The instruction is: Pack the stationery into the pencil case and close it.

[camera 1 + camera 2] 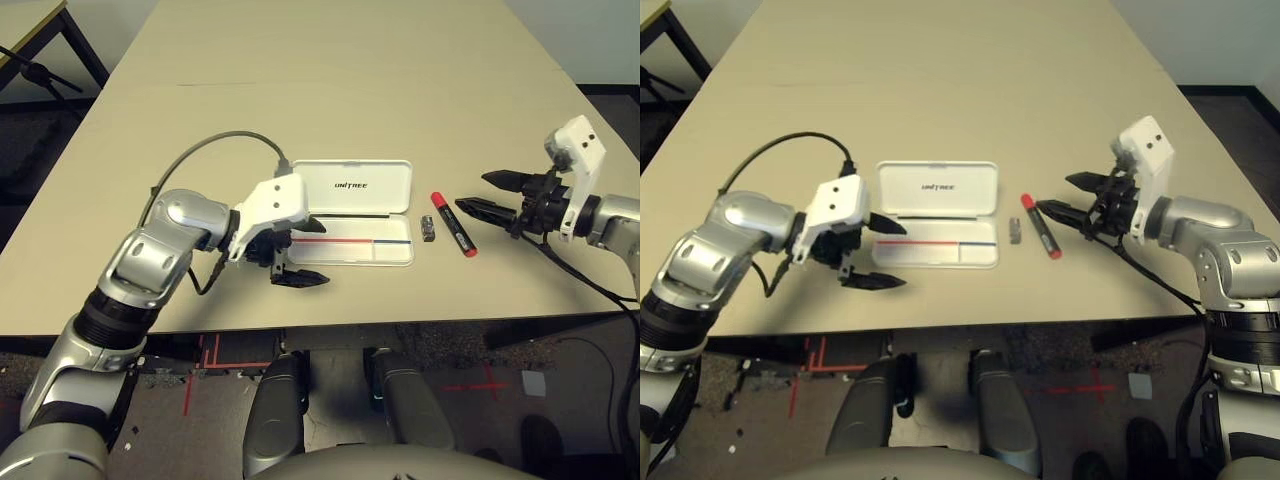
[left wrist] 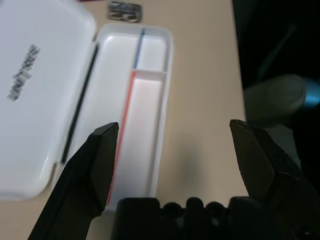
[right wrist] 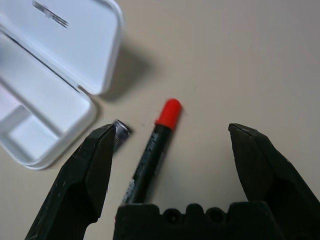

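The white pencil case [image 1: 350, 241] lies open on the tan table, its "UNITREE" lid [image 1: 350, 187] folded flat on the far side. A red and blue line runs along the tray [image 2: 145, 100]. My left gripper [image 1: 320, 252] is open at the tray's left end, one finger over the tray and one over the table in front of it. To the right of the case lie the tiny grey block [image 1: 428, 228] and the red and black marker [image 1: 452, 224]. My right gripper [image 1: 470, 191] is open just right of the marker [image 3: 150, 160], pointing at it. The light-green stick is out of view.
The table's front edge [image 1: 400, 322] runs close in front of the case and the left gripper's lower finger. A grey cable [image 1: 215, 145] loops up from the left wrist. A second table's corner [image 1: 30, 25] stands at the far left.
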